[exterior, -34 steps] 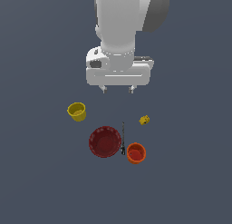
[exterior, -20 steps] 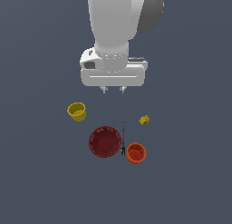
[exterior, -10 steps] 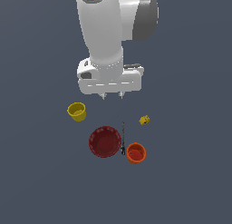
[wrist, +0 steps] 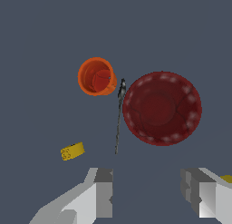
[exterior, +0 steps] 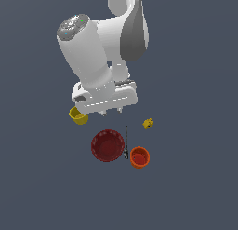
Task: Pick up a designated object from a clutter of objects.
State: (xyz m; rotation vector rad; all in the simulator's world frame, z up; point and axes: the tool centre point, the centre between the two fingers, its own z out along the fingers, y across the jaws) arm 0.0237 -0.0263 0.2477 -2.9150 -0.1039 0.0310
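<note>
Hand above the clutter, dark red bowl ahead of it

The hand hangs partly open and empty; the dark red bowl lies on the tabletop just beyond its fingertips, beside the thin black tool and orange cup.

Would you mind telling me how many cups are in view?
2. The orange cup sits beside the thin black tool, opposite the dark red bowl; the yellow cup is partly hidden behind the pincer.

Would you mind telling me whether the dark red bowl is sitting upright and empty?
Upright and empty: the dark red bowl shows its open mouth and bare inside in the wrist view, with the thin black tool lying just outside its rim.
</note>
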